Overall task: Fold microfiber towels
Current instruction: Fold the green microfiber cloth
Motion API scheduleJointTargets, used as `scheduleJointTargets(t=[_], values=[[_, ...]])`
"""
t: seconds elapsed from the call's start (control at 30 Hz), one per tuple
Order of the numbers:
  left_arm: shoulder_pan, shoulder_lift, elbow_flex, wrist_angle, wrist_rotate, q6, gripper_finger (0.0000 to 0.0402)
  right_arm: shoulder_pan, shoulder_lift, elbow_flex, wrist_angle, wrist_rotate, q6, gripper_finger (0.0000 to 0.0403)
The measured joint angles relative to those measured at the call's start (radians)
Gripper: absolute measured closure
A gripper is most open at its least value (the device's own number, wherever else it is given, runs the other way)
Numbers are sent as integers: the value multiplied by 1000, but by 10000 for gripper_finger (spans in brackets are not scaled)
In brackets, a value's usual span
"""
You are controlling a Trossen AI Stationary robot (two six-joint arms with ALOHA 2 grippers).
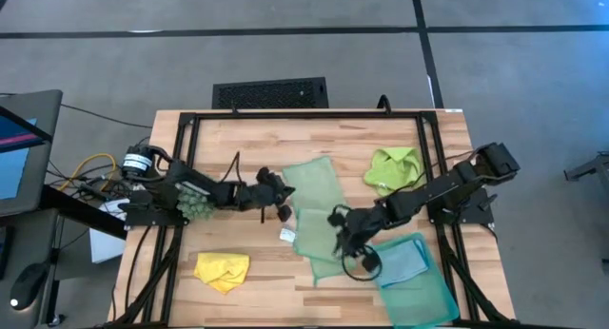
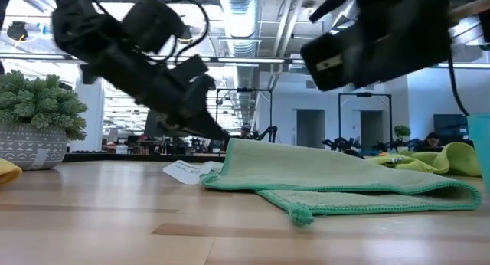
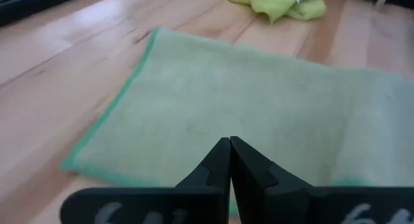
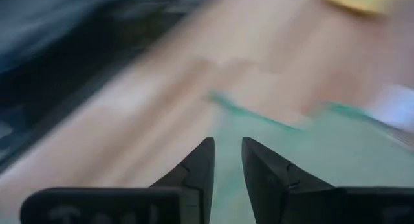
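We see the pale sage green towel (image 1: pixel 314 210) lying mid-table, partly folded. Our left claw (image 1: pixel 282 198), fingers together and empty, sits at its left edge; our right claw (image 1: pixel 341 230), fingers slightly apart, hovers over it. Withdrawing could snag the fold and drag it open.

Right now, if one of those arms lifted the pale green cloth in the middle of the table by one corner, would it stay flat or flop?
It would probably flop: the pale green cloth already lies folded over itself, sagging to the table. It looks thin and light, so a push would likely bunch it up, much like the crumpled yellow cloth.
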Motion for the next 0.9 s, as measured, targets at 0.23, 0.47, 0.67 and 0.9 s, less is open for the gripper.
scheduleJointTargets(t=[0.23, 0.47, 0.67, 0.9], values=[[92, 154, 66, -32, 202, -23, 401, -69, 16, -28, -3, 445, 153, 301], [191, 166, 173, -250, -30, 80, 401, -82, 23, -28, -4, 441, 154, 301], [139, 62, 265, -383, -223, 230, 401, -80, 30, -27, 2, 438, 157, 301], [16, 37, 304, -567, -223, 214, 402, -73, 140, -26, 148, 393, 156, 300]])
